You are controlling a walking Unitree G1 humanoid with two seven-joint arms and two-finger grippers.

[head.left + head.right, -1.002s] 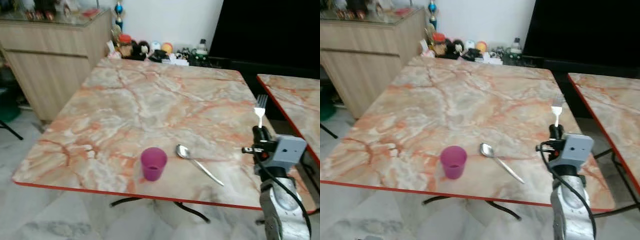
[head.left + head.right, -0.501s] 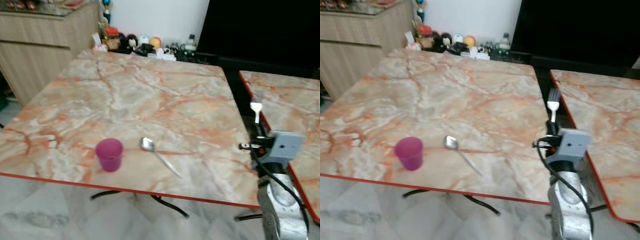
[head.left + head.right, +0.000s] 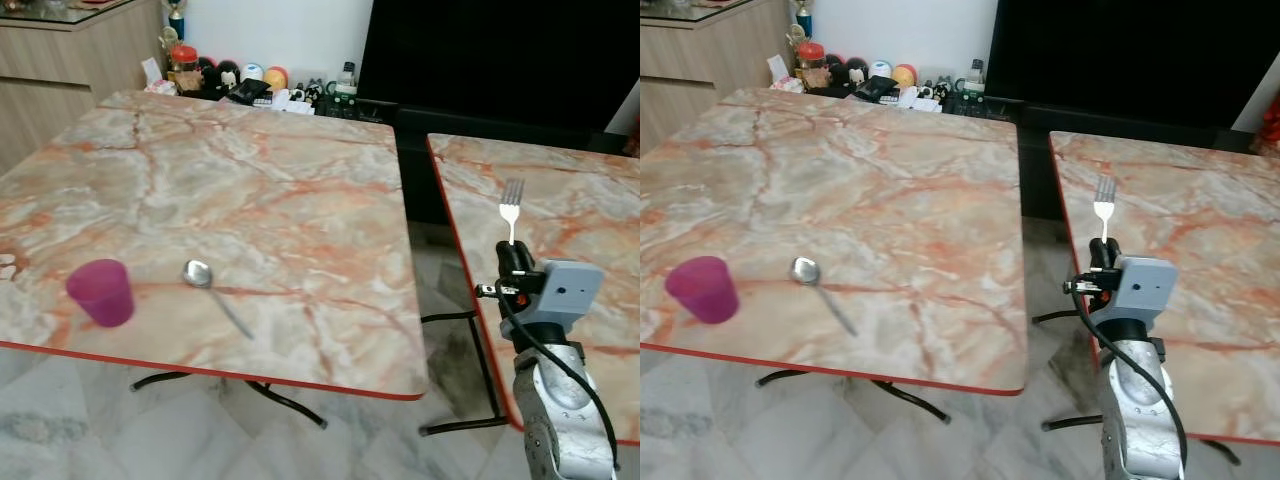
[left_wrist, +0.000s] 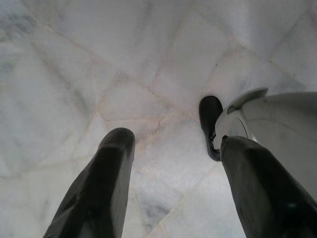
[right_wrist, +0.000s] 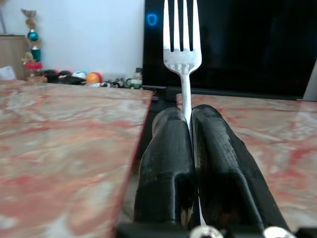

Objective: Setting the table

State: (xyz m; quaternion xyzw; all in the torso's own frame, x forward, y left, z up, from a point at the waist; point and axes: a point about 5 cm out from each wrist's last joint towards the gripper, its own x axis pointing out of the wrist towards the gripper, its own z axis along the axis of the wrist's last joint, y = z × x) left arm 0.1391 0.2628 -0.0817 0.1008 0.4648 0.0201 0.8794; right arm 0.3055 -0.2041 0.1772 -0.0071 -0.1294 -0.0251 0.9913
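Right gripper (image 5: 187,148) is clamped tight on the fork (image 3: 511,208) handle, fingers (image 5: 166,168) pressed together with the stem between them, tines forward, fork roughly level. It hangs over the gap between the two marble tables, just off the red edge of the right-hand table (image 3: 590,200). Left gripper (image 4: 168,163) is spread wide with nothing between the fingers, pointing down at the tiled floor (image 4: 74,59) beside the robot's foot (image 4: 267,129); that arm is moving. On the left-hand table (image 3: 250,180), near its front edge: spoon (image 3: 213,293) with its bowl toward the far side and its handle running toward the front right, and a purple cup (image 3: 100,292) just left of it, apart from it. Key relation: the place setting is well off to the robot's left of the fork, across the gap, and the right arm is carrying the fork rightward, away from it. The spoon's long axis runs diagonally. Clutter on the far edge by the wall is out of the way.
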